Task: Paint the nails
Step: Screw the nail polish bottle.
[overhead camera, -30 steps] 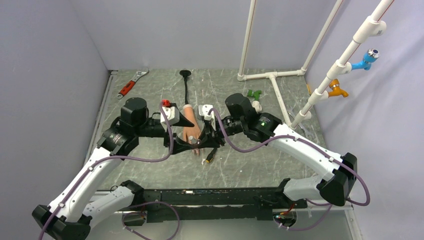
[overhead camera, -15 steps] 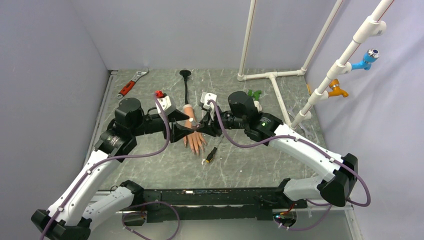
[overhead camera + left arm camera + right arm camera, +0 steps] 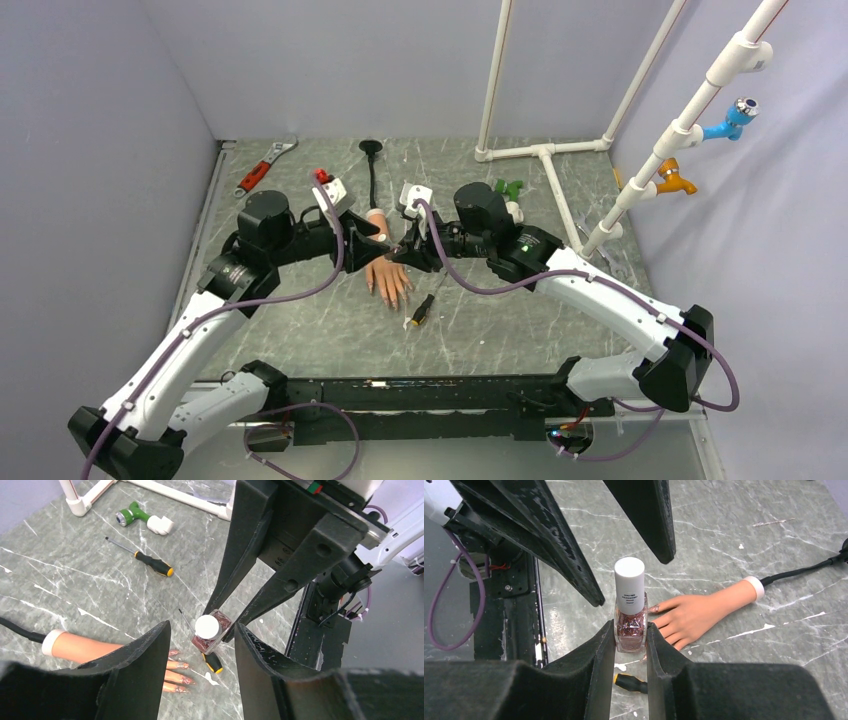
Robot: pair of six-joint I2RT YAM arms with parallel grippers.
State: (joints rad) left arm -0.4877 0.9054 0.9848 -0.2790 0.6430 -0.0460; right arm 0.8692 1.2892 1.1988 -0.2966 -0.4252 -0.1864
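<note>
A peach mannequin hand (image 3: 388, 278) lies flat mid-table, its fingers pointing toward the arms. The nails (image 3: 181, 665) look glittery pink in the left wrist view; one nail (image 3: 655, 608) shows beside the bottle. My right gripper (image 3: 630, 630) is shut on a square bottle of pink glitter polish (image 3: 630, 627) with a white cap (image 3: 629, 584), held upright above the hand. My left gripper (image 3: 202, 627) hangs open over that cap, one finger on each side, neither touching it. From above, the left gripper (image 3: 385, 243) and the right gripper (image 3: 405, 252) meet over the hand's wrist.
A black-and-yellow screwdriver (image 3: 420, 310) lies just near the fingertips. A second screwdriver (image 3: 150, 564) and a green-and-white fitting (image 3: 142, 520) lie further back. A red-handled wrench (image 3: 262, 168) is at the back left, a white pipe frame (image 3: 545, 160) at the back right.
Both grippers have moved away from over the fingers toward the wrist, uncovering the fingertips. The left jaws have narrowed around the cap. The right grip on the bottle is unchanged.
</note>
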